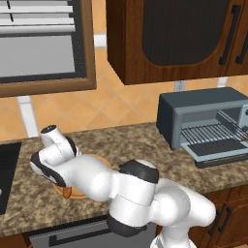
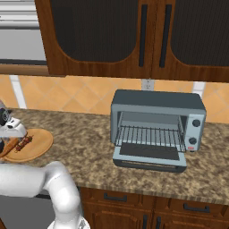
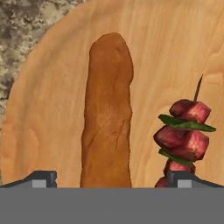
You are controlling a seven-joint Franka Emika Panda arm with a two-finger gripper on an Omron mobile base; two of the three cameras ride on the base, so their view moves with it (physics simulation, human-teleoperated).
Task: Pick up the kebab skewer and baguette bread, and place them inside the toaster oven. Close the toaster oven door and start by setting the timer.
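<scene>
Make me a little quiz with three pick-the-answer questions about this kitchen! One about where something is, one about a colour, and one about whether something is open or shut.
1. Where does the baguette bread lie?
A. on the round wooden board
B. on the oven rack
C. on the floor

2. What colour is the toaster oven?
A. bright red
B. grey-blue
C. yellow

3. How is the toaster oven door right now?
A. shut tight
B. taken off
C. dropped open

Answers:
1. A, since the hand view shows the loaf flat on the wooden board, beside the kebab skewer.
2. B, since both base views show a grey-blue box on the speckled counter.
3. C, since the door lies folded down in front and the wire rack inside is in plain sight.
</scene>
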